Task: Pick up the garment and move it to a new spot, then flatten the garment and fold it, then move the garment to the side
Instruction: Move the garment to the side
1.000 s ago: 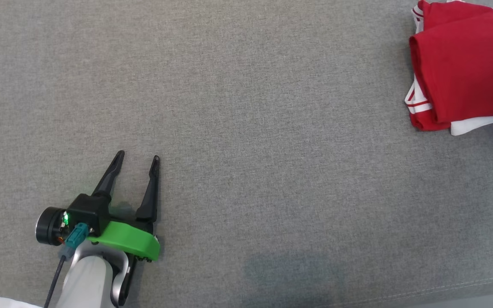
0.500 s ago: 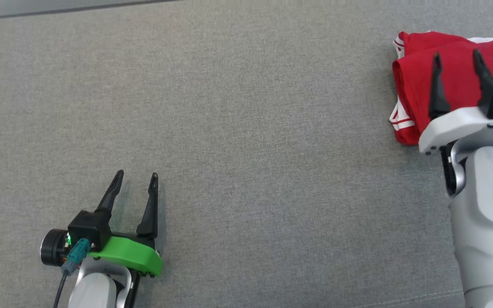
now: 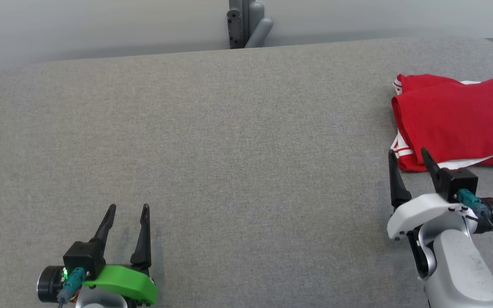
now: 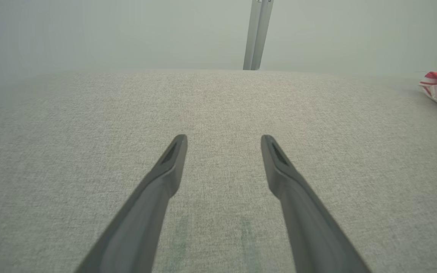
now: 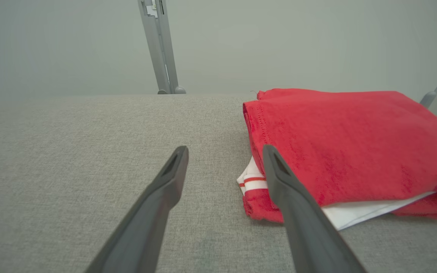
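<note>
- Red garment w/ white striped trim (image 3: pixel 456 119): folded in a compact stack at the right edge of the grey fabric-covered table (image 3: pixel 229 141).
- Left end effector (image 3: pixel 129 207): wide, empty, front-left of table, well apart from garment.
- Right end effector (image 3: pixel 407 153): wide, empty, just beside garment's front-left corner.
- Est.: fold + move-aside look done, nothing obvious left.

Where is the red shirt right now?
In the head view, the folded red and white fabric garment lies at the far right of the grey padded table, just beyond the open right gripper and far from the left gripper.
</note>
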